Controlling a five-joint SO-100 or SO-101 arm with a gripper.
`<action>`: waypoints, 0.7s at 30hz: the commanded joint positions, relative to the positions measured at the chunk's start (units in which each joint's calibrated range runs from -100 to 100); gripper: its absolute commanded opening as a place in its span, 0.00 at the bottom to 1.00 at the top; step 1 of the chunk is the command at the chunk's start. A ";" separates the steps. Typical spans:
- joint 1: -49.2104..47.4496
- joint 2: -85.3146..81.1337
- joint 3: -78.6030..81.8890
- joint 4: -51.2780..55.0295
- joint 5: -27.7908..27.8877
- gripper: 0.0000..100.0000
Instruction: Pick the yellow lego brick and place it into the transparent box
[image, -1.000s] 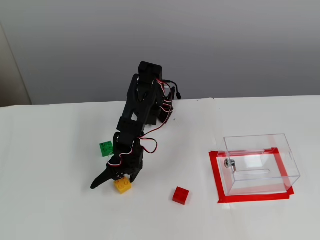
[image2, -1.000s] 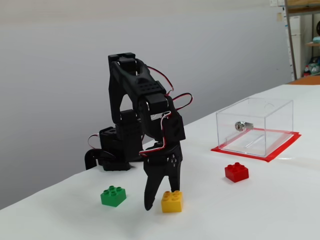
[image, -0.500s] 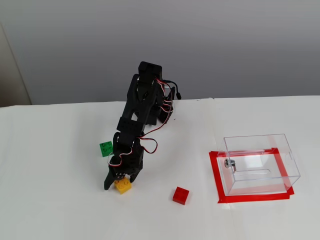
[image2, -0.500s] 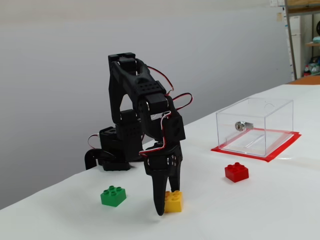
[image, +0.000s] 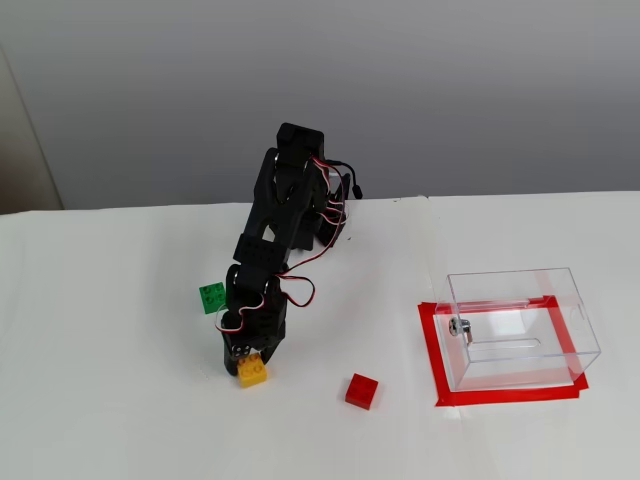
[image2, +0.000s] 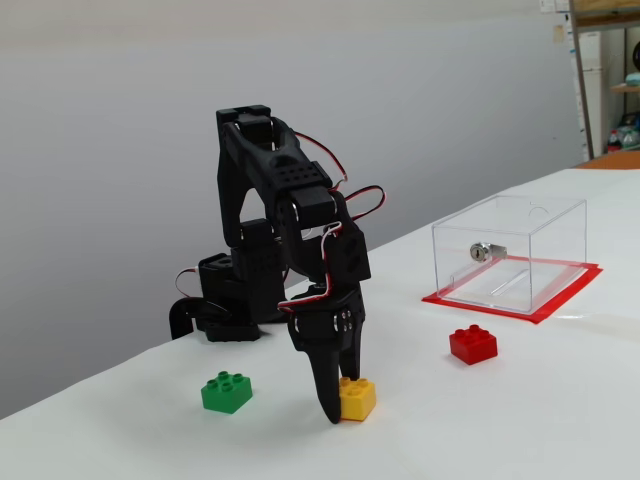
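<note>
The yellow lego brick (image: 253, 372) (image2: 358, 398) sits on the white table between my gripper's fingers. My gripper (image: 244, 366) (image2: 342, 404) points straight down at the table, and its jaws are closed against the brick's sides. One black finger (image2: 324, 385) presses the brick's left side in a fixed view; the other is mostly hidden behind the brick. The transparent box (image: 520, 327) (image2: 512, 252) stands empty on a red-taped patch well to the right of the gripper, with a metal fitting on its side.
A green brick (image: 212, 297) (image2: 226, 392) lies just left of the arm. A red brick (image: 361, 391) (image2: 472, 344) lies between the gripper and the box. The arm's base (image2: 225, 310) stands at the back of the table.
</note>
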 joint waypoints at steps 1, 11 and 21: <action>-1.31 -2.52 -0.83 0.30 -0.04 0.16; -7.30 -11.43 -0.92 2.91 -0.09 0.16; -27.04 -33.83 -1.37 7.26 -0.09 0.16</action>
